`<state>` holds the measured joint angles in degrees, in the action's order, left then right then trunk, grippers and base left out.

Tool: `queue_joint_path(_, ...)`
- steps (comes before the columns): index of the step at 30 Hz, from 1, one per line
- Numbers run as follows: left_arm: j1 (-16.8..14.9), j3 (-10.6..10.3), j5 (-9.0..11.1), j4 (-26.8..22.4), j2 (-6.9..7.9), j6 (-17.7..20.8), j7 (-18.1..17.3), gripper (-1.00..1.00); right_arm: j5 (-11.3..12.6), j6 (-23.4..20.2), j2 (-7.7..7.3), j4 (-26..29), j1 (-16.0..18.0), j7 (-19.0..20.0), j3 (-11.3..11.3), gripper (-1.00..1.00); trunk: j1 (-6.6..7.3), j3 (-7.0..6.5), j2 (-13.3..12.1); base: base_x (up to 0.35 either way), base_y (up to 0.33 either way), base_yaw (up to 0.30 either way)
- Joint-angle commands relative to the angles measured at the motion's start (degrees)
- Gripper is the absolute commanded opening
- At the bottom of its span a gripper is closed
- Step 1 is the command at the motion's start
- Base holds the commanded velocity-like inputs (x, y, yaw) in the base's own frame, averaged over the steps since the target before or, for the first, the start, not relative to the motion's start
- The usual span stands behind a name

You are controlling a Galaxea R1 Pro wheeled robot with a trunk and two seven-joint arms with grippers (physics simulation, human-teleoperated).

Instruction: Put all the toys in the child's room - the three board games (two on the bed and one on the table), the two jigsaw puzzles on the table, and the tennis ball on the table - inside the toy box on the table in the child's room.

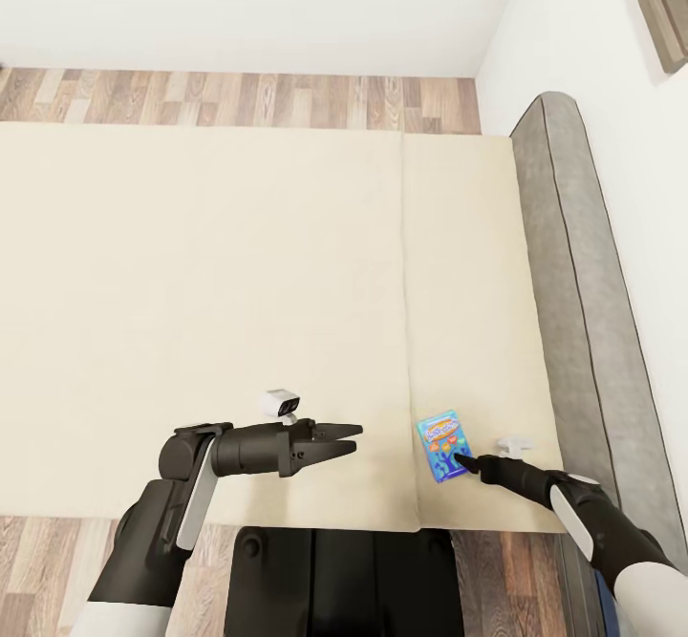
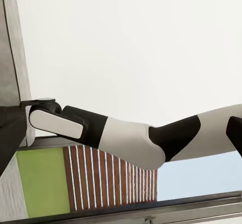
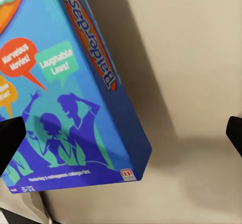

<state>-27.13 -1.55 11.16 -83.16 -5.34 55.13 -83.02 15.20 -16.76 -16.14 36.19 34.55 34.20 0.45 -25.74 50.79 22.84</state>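
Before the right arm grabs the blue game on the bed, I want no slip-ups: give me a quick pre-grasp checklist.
1. Blue board game lies flat on the bed: ok.
2. Right gripper at the game's near edge: ok.
3. Fingers straddling the box: not ok; one fingertip overlaps its cover, the other sits beyond the edge.
4. Right gripper open: ok.
5. Left gripper clear of the game: ok.

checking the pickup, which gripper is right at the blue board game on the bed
The right gripper, its tip at the near edge of the blue board game on the bed. The left gripper hangs apart over bare mattress.
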Motion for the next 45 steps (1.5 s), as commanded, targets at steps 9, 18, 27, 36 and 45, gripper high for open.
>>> queue_joint_path(9,-0.03,-0.03,0.09,0.02,-0.02,0.59,-0.12,1.0,1.24,-0.88,0.41,0.02,-0.01,0.25,0.17,1.0,-0.05,0.05,0.07,0.0,0.0,0.0)
queue_joint_path(18,-0.03,-0.04,0.09,0.02,-0.02,0.59,-0.12,1.0,1.24,-0.93,0.53,0.87,-0.01,0.23,0.19,1.0,-0.05,0.05,0.07,0.0,0.0,0.0)
queue_joint_path(27,-0.03,-0.03,0.09,0.02,0.01,0.59,-0.16,1.0,1.14,-4.77,1.97,5.49,-0.01,-0.16,0.27,1.0,-0.05,0.05,0.07,0.0,0.0,0.0)
queue_joint_path(36,-0.03,0.06,0.09,0.02,0.07,0.59,-0.21,1.0,0.88,-7.54,5.65,7.32,0.06,-3.76,0.42,1.0,-0.05,0.05,0.07,0.0,0.0,0.0)
queue_joint_path(45,-0.03,0.06,0.09,0.02,0.07,0.52,-0.33,1.0,0.91,-7.6,6.59,7.25,0.32,-4.8,0.43,1.0,-0.05,0.05,0.07,0.0,0.0,0.0)
